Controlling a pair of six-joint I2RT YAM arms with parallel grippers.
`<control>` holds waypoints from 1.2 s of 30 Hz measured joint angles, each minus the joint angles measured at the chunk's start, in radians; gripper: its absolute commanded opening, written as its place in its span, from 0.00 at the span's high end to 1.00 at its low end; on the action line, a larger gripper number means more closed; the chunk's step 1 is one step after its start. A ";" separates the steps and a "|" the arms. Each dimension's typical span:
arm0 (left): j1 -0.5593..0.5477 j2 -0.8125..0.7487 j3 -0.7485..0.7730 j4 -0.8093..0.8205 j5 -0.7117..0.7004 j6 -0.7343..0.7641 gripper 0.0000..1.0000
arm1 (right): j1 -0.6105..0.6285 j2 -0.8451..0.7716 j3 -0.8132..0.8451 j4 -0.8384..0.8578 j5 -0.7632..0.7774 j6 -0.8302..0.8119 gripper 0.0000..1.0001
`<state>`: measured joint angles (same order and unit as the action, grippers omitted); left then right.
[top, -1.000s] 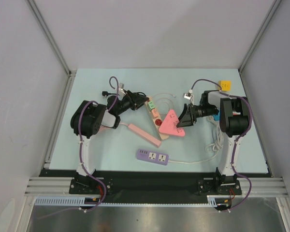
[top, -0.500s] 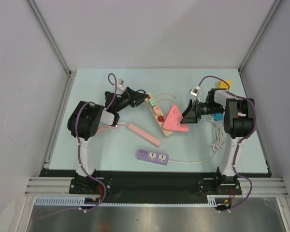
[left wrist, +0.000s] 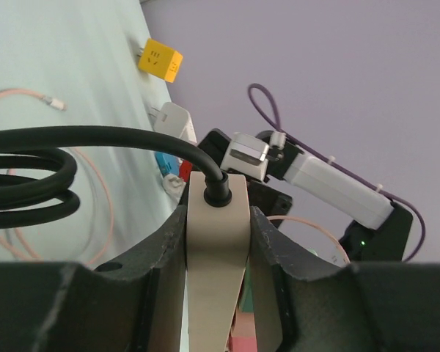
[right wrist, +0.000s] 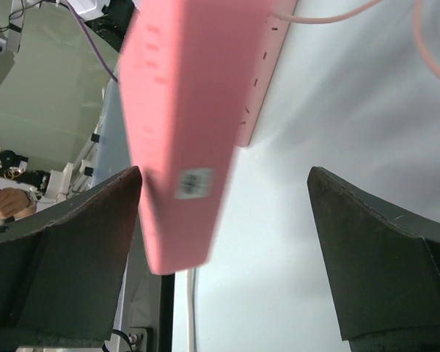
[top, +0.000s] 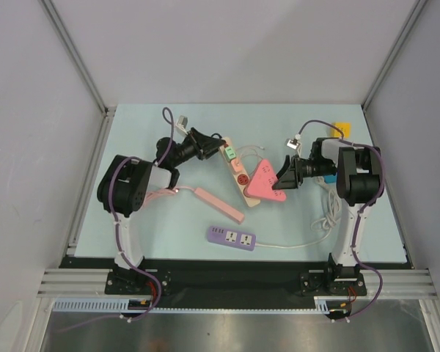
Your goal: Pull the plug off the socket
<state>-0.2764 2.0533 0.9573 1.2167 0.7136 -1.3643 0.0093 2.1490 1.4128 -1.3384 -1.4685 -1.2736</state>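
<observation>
Nearest the arm bases, well short of the beige power strip [left wrist: 216, 253], lies 1 purple power strip [top: 232, 236]. The beige strip's long axis runs diagonally, with its near end pointing right and its far end pointing left. A pink triangular block [top: 262, 183] overlaps that near end. Just right of it, the right gripper [top: 281, 176] has its jaws spread wide and grips nothing. A green-faced plug [top: 229, 155] sits on the strip's far part. The left gripper [top: 207, 144] is clamped on the far end, where a black cable [left wrist: 95, 139] enters. Far right of the strip sits 1 yellow cube [top: 342, 129].

Purple power strip [top: 232, 237] near a slim pink strip [top: 218, 204]; yellow cube adapter [top: 342, 129] well apart.
</observation>
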 measured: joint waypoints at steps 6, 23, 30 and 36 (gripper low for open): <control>0.002 -0.032 0.001 0.000 0.017 -0.007 1.00 | 0.000 0.021 0.010 -0.008 -0.004 0.002 0.00; 0.074 -0.038 0.000 0.000 0.028 -0.016 1.00 | -0.110 -0.185 0.044 -0.008 -0.005 0.024 0.00; 0.077 -0.054 -0.013 0.000 0.011 -0.015 1.00 | -0.174 -0.301 0.122 0.059 0.084 0.180 0.00; 0.078 -0.081 -0.028 0.000 -0.019 -0.014 1.00 | 0.024 -0.747 -0.114 0.545 0.580 0.540 0.00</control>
<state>-0.1986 1.9724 0.9291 1.2167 0.6945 -1.3785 0.0334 1.4025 1.2987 -0.7933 -0.8886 -0.7334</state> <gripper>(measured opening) 0.383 0.994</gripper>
